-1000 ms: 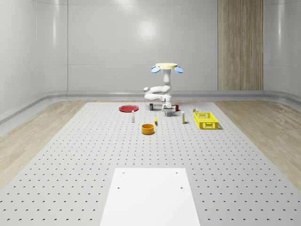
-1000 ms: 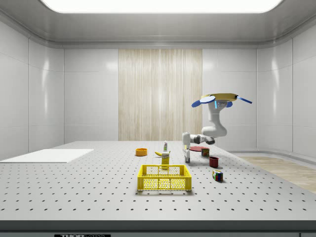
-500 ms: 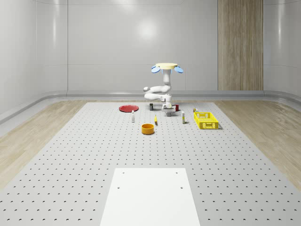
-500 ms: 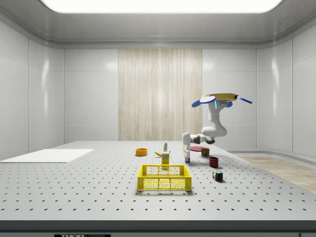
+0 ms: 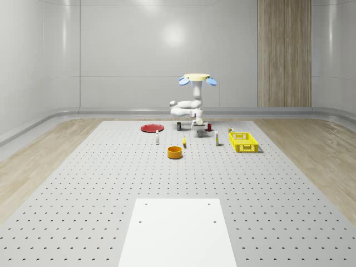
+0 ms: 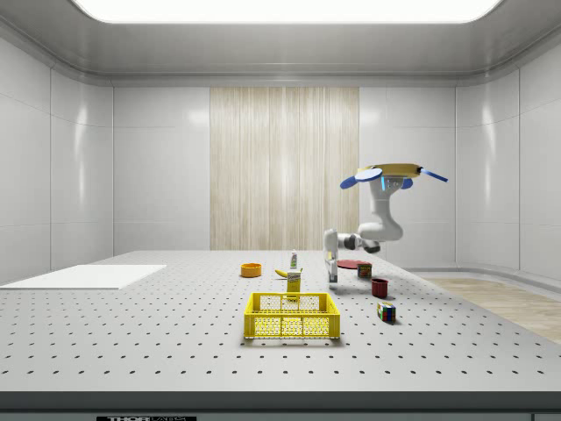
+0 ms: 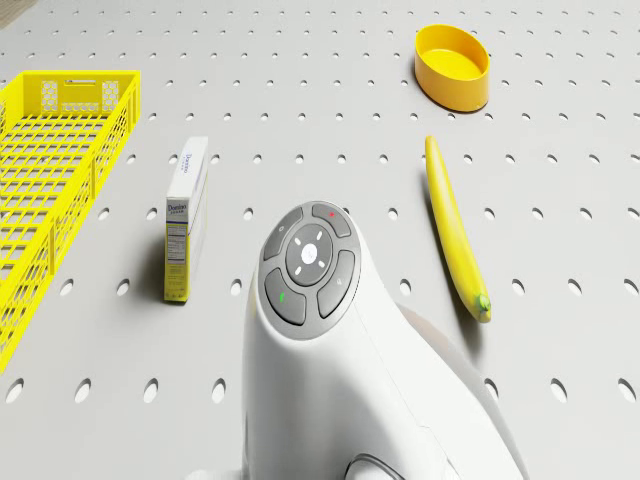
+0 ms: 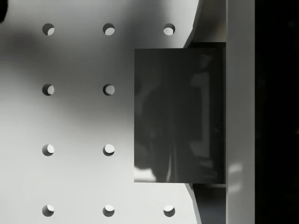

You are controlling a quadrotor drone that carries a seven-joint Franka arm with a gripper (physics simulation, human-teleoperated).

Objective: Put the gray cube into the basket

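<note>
Tool (image 5: 199, 130) gripped the gray cube (image 8: 180, 114) near frame center; an off-center grip could've dropped it short of the basket (image 5: 244, 142).

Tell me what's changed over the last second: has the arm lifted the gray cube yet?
Yes, slightly. In the whole-scene view the hand has come up off the table with the gray cube hanging at its tip, and the side view shows the arm's elbow raised a little. The wrist view shows the gray cube against one finger. The drone hovers in the same place; the basket, orange bowl and banana haven't moved.
</note>
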